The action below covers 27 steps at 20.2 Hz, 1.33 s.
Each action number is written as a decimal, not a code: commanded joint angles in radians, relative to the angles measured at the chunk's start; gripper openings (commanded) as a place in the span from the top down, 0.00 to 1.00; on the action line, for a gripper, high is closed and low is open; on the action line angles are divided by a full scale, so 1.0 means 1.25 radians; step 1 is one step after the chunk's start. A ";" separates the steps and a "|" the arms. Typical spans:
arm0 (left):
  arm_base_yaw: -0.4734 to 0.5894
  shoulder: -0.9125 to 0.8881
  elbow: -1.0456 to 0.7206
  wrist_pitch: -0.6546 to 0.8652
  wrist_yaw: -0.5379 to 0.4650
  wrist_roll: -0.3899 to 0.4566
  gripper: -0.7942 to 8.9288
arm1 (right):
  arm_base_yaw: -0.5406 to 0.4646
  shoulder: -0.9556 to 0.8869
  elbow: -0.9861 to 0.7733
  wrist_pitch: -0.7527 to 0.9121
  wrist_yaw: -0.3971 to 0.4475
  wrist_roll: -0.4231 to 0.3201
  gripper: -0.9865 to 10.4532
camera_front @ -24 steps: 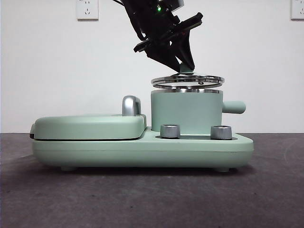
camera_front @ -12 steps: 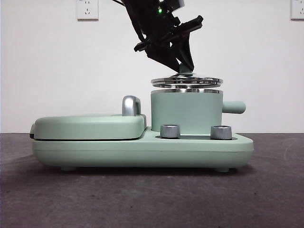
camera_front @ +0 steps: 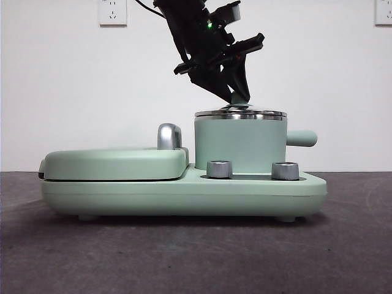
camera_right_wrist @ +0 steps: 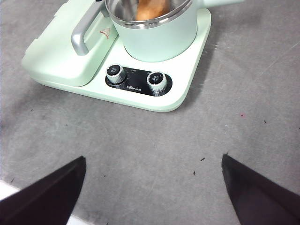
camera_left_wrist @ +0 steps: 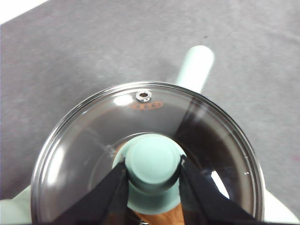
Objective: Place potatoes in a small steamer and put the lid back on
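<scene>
From my seat, nearest the front camera are two steel dials (camera_front: 220, 169) on the mint-green cooker base (camera_front: 184, 193), resting on grey matte table (camera_front: 196, 257). Behind them stands the small mint-green cylindrical steamer (camera_front: 240, 144) with its stubby side handle (camera_front: 302, 138). The round glass lid with steel rim (camera_front: 240, 114) sits level on the steamer's rim. My left gripper (camera_left_wrist: 153, 183) has its black jaws closed narrowly around the lid's smooth mint knob (camera_left_wrist: 153, 161). Only the wrist views reveal the tan-brown potato (camera_left_wrist: 157, 216) inside, seen through the glass. My right gripper (camera_right_wrist: 152, 192) hangs wide open above bare table, holding nothing. The flat green griddle cover (camera_front: 113, 162) lies beside the steamer.
</scene>
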 commanded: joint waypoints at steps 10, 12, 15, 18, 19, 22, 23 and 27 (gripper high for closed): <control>-0.025 0.022 0.018 -0.009 -0.030 0.026 0.59 | 0.006 0.004 0.006 0.007 0.000 0.008 0.51; -0.028 0.021 0.023 -0.003 -0.030 0.021 0.47 | 0.006 0.004 0.006 0.008 0.000 0.008 0.51; -0.029 0.002 0.050 -0.044 -0.030 0.006 0.43 | 0.006 0.004 0.006 0.008 0.000 0.007 0.51; -0.030 -0.044 0.078 -0.140 -0.030 0.006 0.44 | 0.006 0.004 0.006 0.008 0.000 0.007 0.51; -0.029 -0.068 0.078 -0.171 -0.030 0.006 0.44 | 0.006 0.004 0.006 0.008 0.000 0.007 0.51; -0.025 -0.155 0.078 -0.280 -0.029 0.005 0.44 | 0.006 0.004 0.006 0.008 0.000 0.007 0.51; -0.024 -0.186 0.078 -0.322 -0.029 0.003 0.44 | 0.006 0.004 0.006 0.009 -0.001 0.007 0.51; -0.024 -0.317 0.071 -0.445 -0.029 -0.015 0.44 | 0.006 0.005 0.006 0.024 -0.012 0.003 0.51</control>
